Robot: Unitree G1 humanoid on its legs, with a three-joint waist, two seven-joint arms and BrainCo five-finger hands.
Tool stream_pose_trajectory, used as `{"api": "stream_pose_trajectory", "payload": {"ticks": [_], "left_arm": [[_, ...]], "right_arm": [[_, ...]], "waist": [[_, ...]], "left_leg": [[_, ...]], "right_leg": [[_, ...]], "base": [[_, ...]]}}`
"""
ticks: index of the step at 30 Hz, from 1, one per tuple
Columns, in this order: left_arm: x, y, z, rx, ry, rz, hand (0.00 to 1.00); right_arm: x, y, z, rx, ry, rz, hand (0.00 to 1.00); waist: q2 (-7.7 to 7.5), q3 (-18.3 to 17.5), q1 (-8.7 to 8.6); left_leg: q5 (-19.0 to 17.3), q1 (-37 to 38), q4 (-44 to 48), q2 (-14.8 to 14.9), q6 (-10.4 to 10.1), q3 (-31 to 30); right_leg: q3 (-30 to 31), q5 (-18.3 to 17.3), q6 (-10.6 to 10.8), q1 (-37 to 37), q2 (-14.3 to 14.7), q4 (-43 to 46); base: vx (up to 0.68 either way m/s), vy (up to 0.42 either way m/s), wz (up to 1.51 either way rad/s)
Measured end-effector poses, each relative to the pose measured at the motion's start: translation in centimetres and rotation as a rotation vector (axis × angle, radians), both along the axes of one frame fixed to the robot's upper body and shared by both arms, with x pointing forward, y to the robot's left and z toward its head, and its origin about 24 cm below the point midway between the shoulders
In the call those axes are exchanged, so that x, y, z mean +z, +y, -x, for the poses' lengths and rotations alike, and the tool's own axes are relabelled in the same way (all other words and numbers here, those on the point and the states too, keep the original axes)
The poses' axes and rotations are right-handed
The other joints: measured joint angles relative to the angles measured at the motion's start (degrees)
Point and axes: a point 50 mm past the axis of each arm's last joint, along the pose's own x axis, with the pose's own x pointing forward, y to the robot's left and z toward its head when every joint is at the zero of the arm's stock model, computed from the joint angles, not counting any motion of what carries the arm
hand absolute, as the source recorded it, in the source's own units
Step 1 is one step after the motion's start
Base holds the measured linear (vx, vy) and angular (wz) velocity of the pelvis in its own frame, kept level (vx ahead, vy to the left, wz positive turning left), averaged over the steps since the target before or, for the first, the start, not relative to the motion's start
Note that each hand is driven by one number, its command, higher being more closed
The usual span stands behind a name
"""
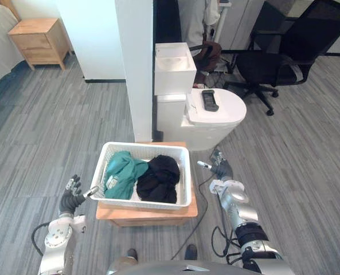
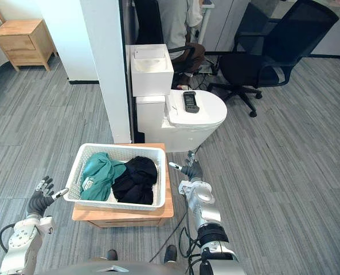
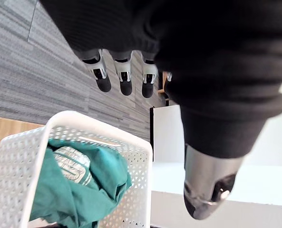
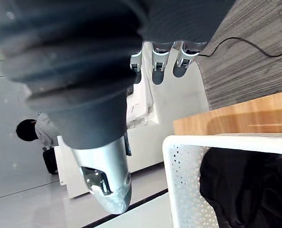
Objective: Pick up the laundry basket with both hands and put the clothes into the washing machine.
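You have a laundry basket [image 1: 144, 145] of white perforated plastic, matt. Teal cloth [image 1: 124, 169] and black cloth [image 1: 158, 177]: soft, creased, dull. Surface [image 1: 147, 213]: smooth pale wood. Floor [image 1: 55, 126]: grey, streaked grain. White fixture [image 1: 230, 109]: glossy, smooth shell.

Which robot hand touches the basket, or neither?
Neither, both apart. The wrist views show a gap between the left robot hand and the basket, and between the right robot hand and its rim.

The left hand [image 1: 71, 200] and right hand [image 1: 222, 169] wear dark ribbed covers (silver fingers beyond, dark-tipped). Behind each come rounded silver-grey segments; a black ring bands the right arm [image 1: 235, 206].
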Motion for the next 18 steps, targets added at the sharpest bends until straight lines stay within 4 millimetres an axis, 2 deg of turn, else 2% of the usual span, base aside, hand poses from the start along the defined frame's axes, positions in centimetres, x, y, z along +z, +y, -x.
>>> {"api": "stream_pose_trajectory", "payload": {"ticks": [4, 8, 10, 13, 15, 18], "left_arm": [[1.1, 1.2, -0.3, 0.038, 0.005, -0.127, 0.0], [1.9, 1.6, -1.4, 0.061, -0.016, -0.16, 0.0], [1.6, 1.8, -2.0, 0.065, 0.002, -0.172, 0.0], [1.3, 2.7, -3.8, 0.099, 0.039, -0.184, 0.0], [1.6, 3.2, -4.4, 0.11, 0.037, -0.196, 0.0], [1.8, 3.7, -5.8, 0.131, 0.045, -0.195, 0.0]], "right_arm": [[0.2, 0.5, -0.9, 0.007, 0.006, -0.026, 0.0], [-0.4, 1.2, -1.7, 0.008, 0.062, -0.073, 0.0], [-1.0, 1.7, -1.7, 0.015, 0.101, -0.088, 0.0], [-1.8, 2.3, -2.1, 0.016, 0.173, -0.118, 0.0], [-1.8, 2.6, -2.4, 0.021, 0.188, -0.125, 0.0], [-1.3, 3.0, -3.3, 0.03, 0.201, -0.13, 0.0]], "waist": [[-0.41, 0.37, 0.61], [-0.9, 1.91, 1.46], [-0.98, 2.35, 1.91], [-1.62, 3.82, 2.76], [-2.27, 4.39, 2.8], [-2.35, 6.73, 2.9]], "left_leg": [[-0.11, -0.57, 0.0, 0.4, -0.18, 0.31], [0.15, -1.07, 0.02, 0.77, -0.38, 0.57], [0.13, -1.16, 0.05, 0.92, -0.42, 0.6], [0.2, -2.07, 0.4, 1.42, -0.63, 0.54], [0.11, -3.67, 1.21, 1.61, -0.78, 0.39], [0.08, -5.09, 2.57, 2.16, -0.91, -0.35]], "right_leg": [[0.28, -0.01, -0.03, -0.26, 0.17, 0.0], [0.48, 0.26, -0.4, -0.88, 0.52, 0.04], [0.48, 0.31, -0.47, -0.93, 0.67, 0.04], [0.48, 0.72, -1.03, -1.59, 1.13, -0.01], [0.48, 1.0, -1.36, -2.8, 1.27, 0.01], [0.4, 2.05, -2.02, -3.24, 1.77, -0.06]], "base": [[-0.03, -0.011, -0.03], [-0.02, -0.023, -0.01], [0.0, 0.0, 0.0], [-0.03, -0.024, 0.0], [-0.04, -0.029, 0.02], [-0.03, -0.03, 0.08]]}}
